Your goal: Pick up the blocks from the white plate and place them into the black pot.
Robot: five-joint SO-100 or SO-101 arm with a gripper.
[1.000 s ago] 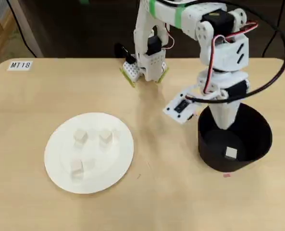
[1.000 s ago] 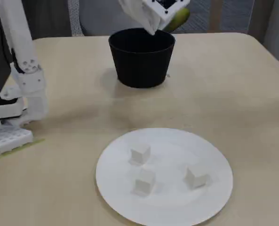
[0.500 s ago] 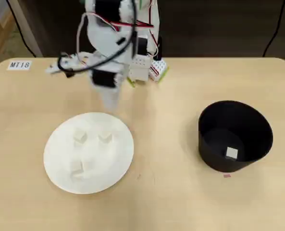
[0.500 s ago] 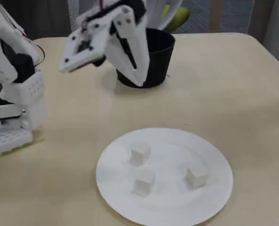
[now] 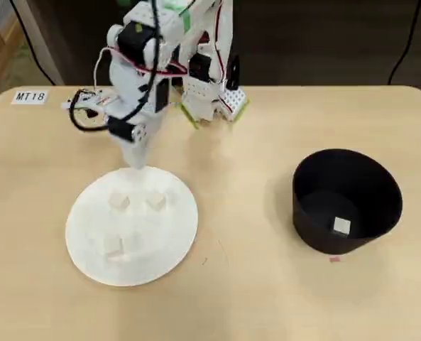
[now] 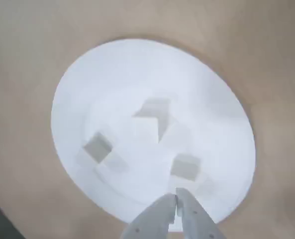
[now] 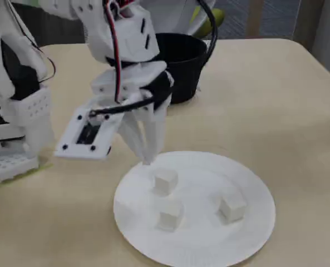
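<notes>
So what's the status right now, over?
Jaws closed, empty, hovering at the round white plate's near rim. Three small pale cubes on the plate, one in the matte black pot. Nothing in the way.

Light wooden table [image 5: 267,298] (dark floor behind).

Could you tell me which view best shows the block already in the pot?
The overhead view: it looks straight into the pot, showing the block on its floor. The fixed view shows only the pot's wall; the wrist view misses the pot entirely.
</notes>
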